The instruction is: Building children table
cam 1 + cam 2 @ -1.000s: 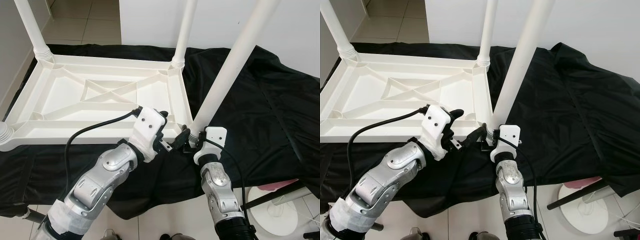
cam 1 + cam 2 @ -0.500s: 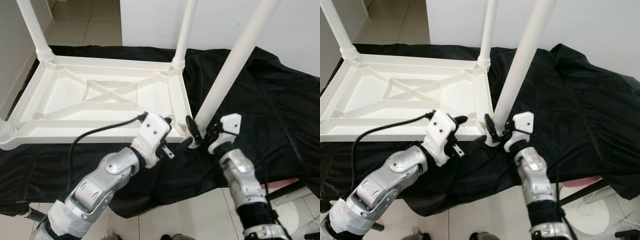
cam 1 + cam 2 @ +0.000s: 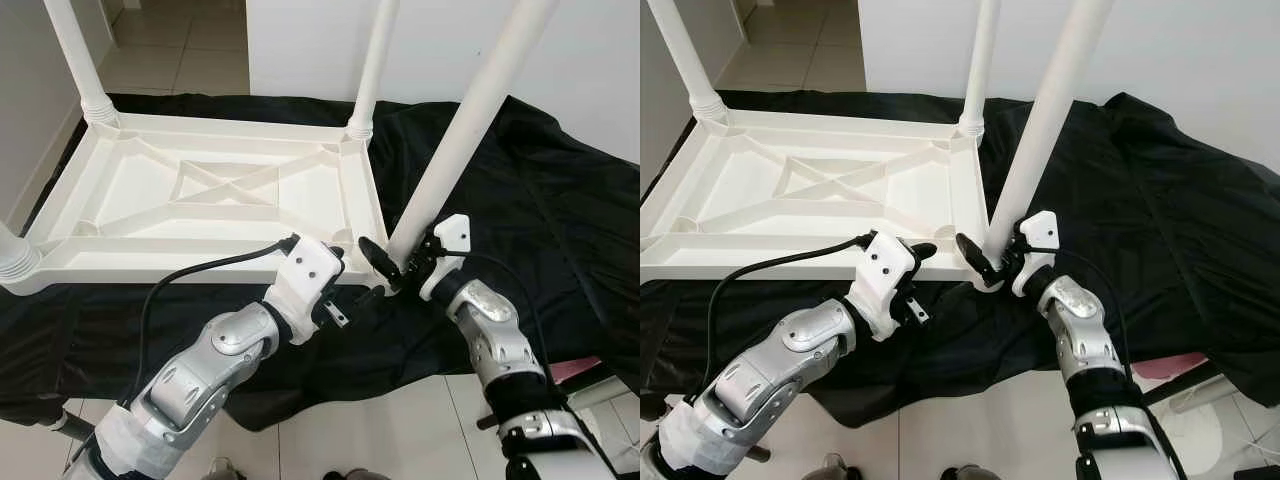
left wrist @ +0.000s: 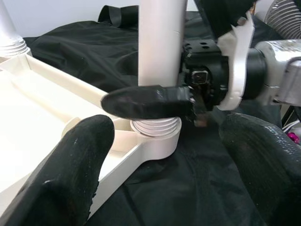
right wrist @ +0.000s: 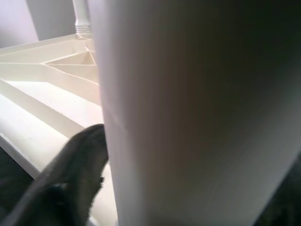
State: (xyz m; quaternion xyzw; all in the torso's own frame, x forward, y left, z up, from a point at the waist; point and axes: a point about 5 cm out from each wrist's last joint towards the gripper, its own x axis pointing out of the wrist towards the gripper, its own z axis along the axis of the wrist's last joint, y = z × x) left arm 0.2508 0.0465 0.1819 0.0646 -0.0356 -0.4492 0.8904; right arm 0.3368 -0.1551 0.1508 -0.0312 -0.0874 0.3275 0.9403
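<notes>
A white plastic children's table (image 3: 150,268) lies upside down on a black cloth (image 3: 520,180), its legs pointing up. My right gripper (image 3: 392,262) is shut on the near right leg (image 3: 470,110) just above its ribbed socket. One of its black fingers (image 4: 146,102) lies across the front of the leg; the other is hidden behind it. My left gripper (image 3: 352,275) stands open right beside that corner, nothing between its fingers (image 4: 70,174), facing the socket (image 4: 155,129).
Two more legs (image 3: 375,60) (image 3: 75,55) rise at the far corners, and another (image 3: 8,255) at the near left. The cloth-covered surface ends close in front of me, with tiled floor (image 3: 400,430) below. A pink object (image 3: 1165,365) sits low on the right.
My right gripper rose from below the table's corner and closed around the base of the near right leg, its forearm swinging out to the right. The left gripper shifted only slightly.
</notes>
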